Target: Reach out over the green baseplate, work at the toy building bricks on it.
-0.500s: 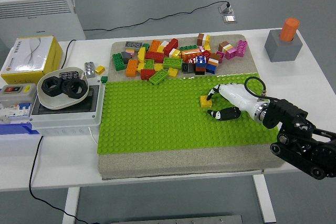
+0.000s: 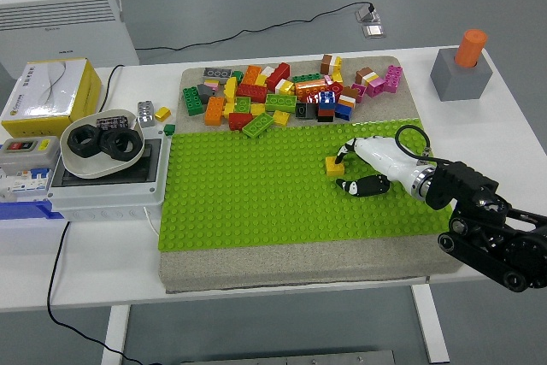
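Note:
A small yellow brick [image 2: 333,166] sits on the green baseplate [image 2: 248,194], right of its middle. My right hand [image 2: 352,170], white with black fingertips, reaches in from the right just beside it. One upper fingertip [image 2: 341,157] touches the brick's right top edge. The thumb [image 2: 362,185] lies lower, on the plate, apart from the brick. The fingers are spread and hold nothing. A heap of loose coloured bricks [image 2: 282,91] lies on the grey mat behind the plate. The left arm is out of view.
A white bowl with black rings [image 2: 102,144] sits on a grey box at the left, next to a yellow carton [image 2: 47,89]. A grey block with an orange cylinder [image 2: 462,66] stands at the back right. A cable [image 2: 256,30] runs along the far side.

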`<state>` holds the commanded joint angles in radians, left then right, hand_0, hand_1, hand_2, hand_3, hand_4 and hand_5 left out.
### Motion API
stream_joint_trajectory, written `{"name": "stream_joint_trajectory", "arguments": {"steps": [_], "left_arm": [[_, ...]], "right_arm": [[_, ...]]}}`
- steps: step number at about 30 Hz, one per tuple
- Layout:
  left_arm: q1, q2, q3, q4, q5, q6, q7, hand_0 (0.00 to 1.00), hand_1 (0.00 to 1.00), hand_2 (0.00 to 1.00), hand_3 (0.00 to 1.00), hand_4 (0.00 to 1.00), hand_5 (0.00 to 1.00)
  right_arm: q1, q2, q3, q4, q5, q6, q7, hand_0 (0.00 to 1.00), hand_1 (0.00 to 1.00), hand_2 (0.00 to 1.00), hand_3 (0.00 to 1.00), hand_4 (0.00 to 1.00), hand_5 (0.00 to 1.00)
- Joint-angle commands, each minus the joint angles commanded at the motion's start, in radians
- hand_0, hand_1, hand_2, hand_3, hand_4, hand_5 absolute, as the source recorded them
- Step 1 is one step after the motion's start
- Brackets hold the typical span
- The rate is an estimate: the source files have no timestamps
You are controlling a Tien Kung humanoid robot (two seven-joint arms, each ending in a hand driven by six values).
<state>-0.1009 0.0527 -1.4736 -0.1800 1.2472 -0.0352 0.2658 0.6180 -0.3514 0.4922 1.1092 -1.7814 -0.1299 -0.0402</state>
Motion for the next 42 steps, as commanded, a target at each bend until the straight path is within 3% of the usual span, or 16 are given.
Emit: {"name": "stream_joint_trajectory", "arguments": {"steps": [8, 19, 23, 27, 31, 32, 37, 38, 42], "left_arm": [[-0.001, 0.001, 0.001, 0.000, -0.003, 0.002, -0.001, 0.629, 0.489, 0.607, 0.732, 0.998, 0.998], [0.005, -0.001, 0.004, 0.000, -0.013, 0.004, -0.005, 0.628, 0.484, 0.606, 0.732, 0.998, 0.998], [0.005, -0.002, -0.001, 0.000, -0.007, 0.004, -0.006, 0.628, 0.485, 0.604, 0.727, 0.998, 0.998], [0.006, -0.003, -0.002, 0.000, -0.006, 0.005, -0.006, 0.628, 0.484, 0.604, 0.729, 0.998, 0.998], [0.005, -0.003, 0.005, 0.000, -0.016, 0.005, -0.006, 0.628, 0.484, 0.604, 0.729, 0.998, 0.998], [0.006, -0.003, 0.006, 0.000, -0.019, 0.006, -0.007, 0.627, 0.483, 0.604, 0.730, 0.998, 0.998], [0.006, -0.002, 0.001, 0.000, -0.020, 0.009, -0.010, 0.627, 0.483, 0.604, 0.730, 0.998, 0.998], [0.006, -0.002, 0.001, 0.000, -0.019, 0.009, -0.010, 0.627, 0.481, 0.603, 0.726, 0.998, 0.998], [0.005, -0.001, -0.002, 0.000, -0.014, 0.008, -0.009, 0.627, 0.481, 0.603, 0.726, 0.998, 0.998]], "right_arm": [[-0.019, -0.018, 0.030, 0.035, 0.057, -0.043, 0.028, 0.867, 0.850, 0.835, 0.648, 0.649, 0.424], [-0.029, -0.056, 0.053, 0.083, 0.246, -0.137, 0.129, 0.864, 0.846, 0.833, 0.650, 0.646, 0.418], [-0.055, -0.087, 0.092, 0.151, 0.302, -0.170, 0.160, 0.862, 0.841, 0.831, 0.657, 0.644, 0.382], [-0.122, -0.150, 0.162, 0.215, 0.275, -0.180, 0.150, 0.859, 0.844, 0.830, 0.659, 0.648, 0.336], [-0.201, -0.231, 0.239, 0.260, 0.173, -0.129, 0.076, 0.859, 0.844, 0.830, 0.659, 0.648, 0.336], [-0.222, -0.254, 0.258, 0.278, 0.143, -0.104, 0.049, 0.865, 0.860, 0.853, 0.686, 0.742, 0.200], [-0.284, -0.349, 0.311, 0.363, -0.001, 0.011, -0.076, 0.865, 0.860, 0.853, 0.686, 0.742, 0.200], [-0.290, -0.359, 0.317, 0.376, -0.023, 0.026, -0.096, 0.865, 0.865, 0.868, 0.709, 0.737, 0.124], [-0.303, -0.379, 0.321, 0.401, -0.108, 0.059, -0.155, 0.865, 0.865, 0.868, 0.709, 0.737, 0.124]]}}
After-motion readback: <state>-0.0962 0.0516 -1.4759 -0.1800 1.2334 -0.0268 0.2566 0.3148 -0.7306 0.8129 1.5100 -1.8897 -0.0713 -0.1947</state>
